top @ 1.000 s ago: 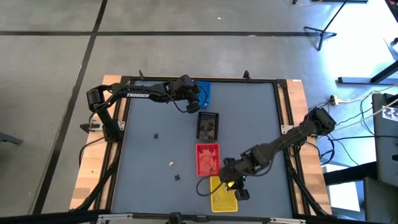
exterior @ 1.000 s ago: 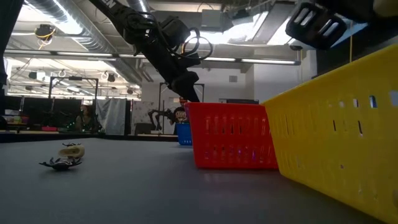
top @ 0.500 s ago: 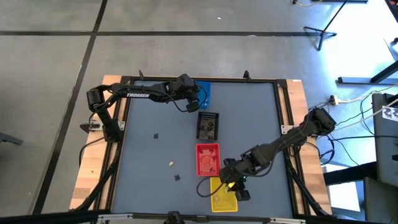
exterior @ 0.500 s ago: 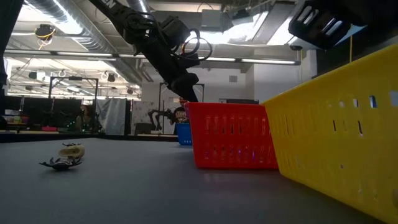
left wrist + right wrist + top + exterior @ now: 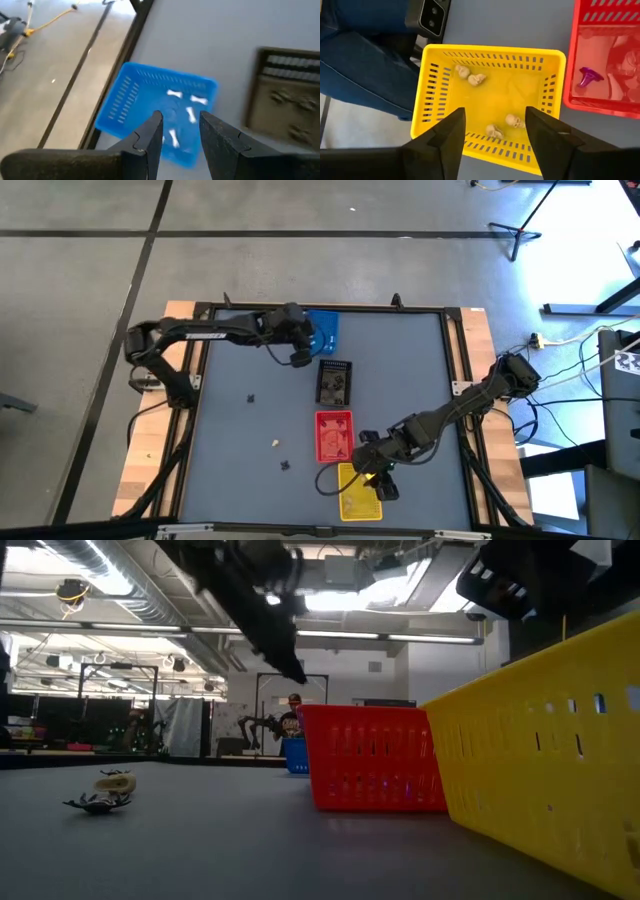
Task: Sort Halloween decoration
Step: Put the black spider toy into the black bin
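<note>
While the right gripper [image 5: 492,131] hangs open and empty above the yellow perforated plastic tray [image 5: 435,90], four cream skull pieces [image 5: 471,76] lie inside that tray. Just beyond the yellow tray sits the red slotted plastic tray [image 5: 333,434] holding a purple piece [image 5: 589,78], then the black rectangular tray [image 5: 334,381], then the blue plastic tray [image 5: 131,97] with small white bones [image 5: 191,107]. Left gripper [image 5: 180,131] hovers over the blue tray, fingers parted, nothing between them. Three loose tiny pieces [image 5: 275,443] lie on the grey tabletop [image 5: 240,430], well apart from the yellow tray, nothing blocking them.
</note>
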